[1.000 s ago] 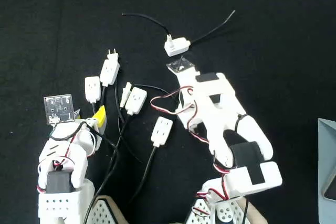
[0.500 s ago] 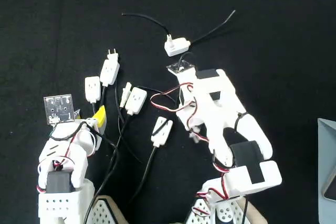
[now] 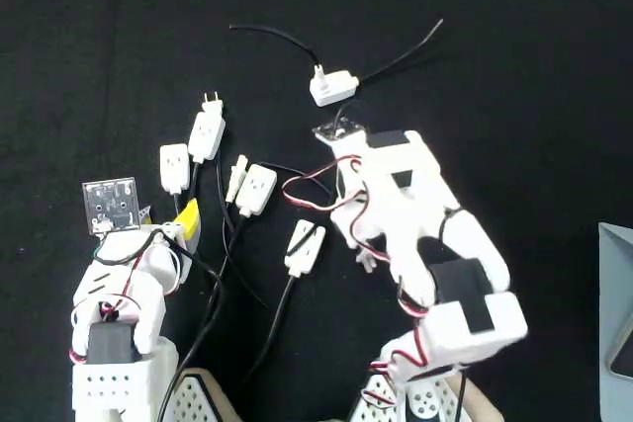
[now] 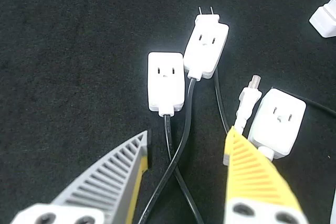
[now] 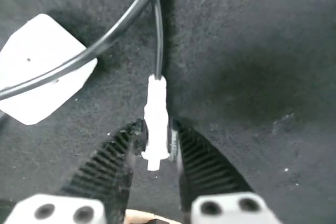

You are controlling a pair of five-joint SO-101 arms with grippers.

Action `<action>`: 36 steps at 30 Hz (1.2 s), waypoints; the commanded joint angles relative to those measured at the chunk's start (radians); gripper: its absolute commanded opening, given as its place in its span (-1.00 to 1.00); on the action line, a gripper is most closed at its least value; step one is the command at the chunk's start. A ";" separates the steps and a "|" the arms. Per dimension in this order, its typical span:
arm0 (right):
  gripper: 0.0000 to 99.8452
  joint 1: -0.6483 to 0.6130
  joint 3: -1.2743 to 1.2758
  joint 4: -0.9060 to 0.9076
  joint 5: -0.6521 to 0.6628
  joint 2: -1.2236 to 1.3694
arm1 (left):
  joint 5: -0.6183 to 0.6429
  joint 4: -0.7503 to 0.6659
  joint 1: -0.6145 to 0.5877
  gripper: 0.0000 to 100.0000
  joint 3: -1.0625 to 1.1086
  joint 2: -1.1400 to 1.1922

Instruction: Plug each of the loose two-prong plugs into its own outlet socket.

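A black surface point(image 3: 514, 96) is carrying everything. The right arm point(image 3: 425, 234) is stretching over its middle, and the left arm point(image 3: 124, 294) is sitting low at the near left corner.

The left claw point(image 4: 187, 137) is hanging spread and gripping nothing, above two crossing black cords point(image 4: 176, 156). The right claw point(image 5: 156, 127) is pinching a slim white plug point(image 5: 156, 98) between its ribbed fingers, and the plug's thin black lead point(image 5: 158, 35) is running away from it across the surface.

Ahead of the left claw, a white socket point(image 4: 166, 81) is lying face up, just beside a white pronged block point(image 4: 206, 45). Near them a second socket point(image 4: 278, 121) is lying with a small loose plug point(image 4: 249, 95) right against its side. A tipped socket point(image 3: 304, 246) is resting just beside the right arm. A white adapter point(image 3: 332, 86) is lying beyond that arm's far end.
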 commanded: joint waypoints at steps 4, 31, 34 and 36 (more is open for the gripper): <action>-0.97 -0.011 -0.076 0.008 0.005 0.058 | -0.008 -0.023 -0.005 -0.53 -0.012 -0.002; -0.85 -0.012 -0.093 0.061 0.003 0.013 | -0.008 -0.023 -0.005 -0.53 -0.012 -0.002; -0.85 -0.012 -0.096 0.061 -0.008 0.016 | -0.008 -0.023 -0.005 -0.53 -0.012 -0.002; -0.85 -0.012 -0.096 0.060 -0.026 0.016 | -0.008 -0.023 -0.005 -0.53 -0.012 -0.002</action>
